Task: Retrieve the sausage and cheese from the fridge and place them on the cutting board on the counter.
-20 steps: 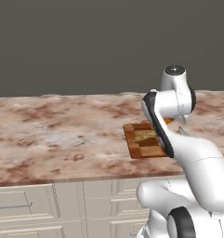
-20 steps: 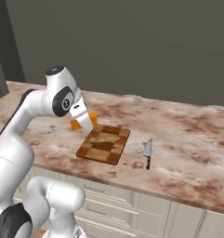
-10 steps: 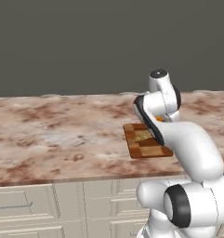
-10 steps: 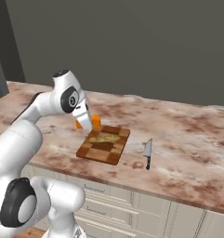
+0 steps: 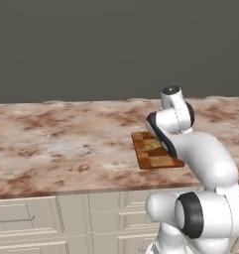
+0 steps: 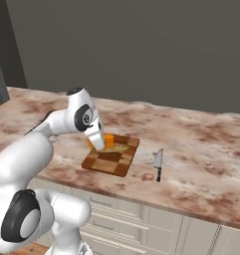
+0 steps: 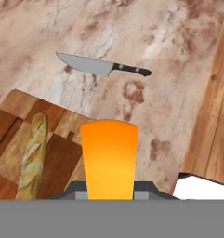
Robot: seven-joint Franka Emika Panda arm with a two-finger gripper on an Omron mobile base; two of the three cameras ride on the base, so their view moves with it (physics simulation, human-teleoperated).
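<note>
Lower now than a second ago: my arm has folded forward and brought the cheese [image 6: 108,141] down over the near-left part of the cutting board [image 6: 110,161], where earlier it hung higher and further back. Board and knife have kept their places.

I'm looking along the hand and the fingers [image 7: 110,191] are clenched on the cheese [image 7: 109,158], a bright orange wedge standing up between them and widening towards its far end. Under it I see the checkered cutting board [image 7: 57,153], and on that board a tan, speckled oblong loaf [image 7: 32,157] lying lengthwise just beside the cheese, not touching it as far as I can tell. Whether the cheese already rests on the wood, I cannot tell.

From the right base camera the loaf [image 6: 116,148] sits on the far half of the board. A knife [image 6: 158,163] with a dark handle lies flat on the surface [image 6: 201,159], near the board's right edge but apart from it.

From the left base camera my own arm covers much of the cutting board [image 5: 149,158]; the mottled surface [image 5: 61,149] runs wide to the left.
</note>
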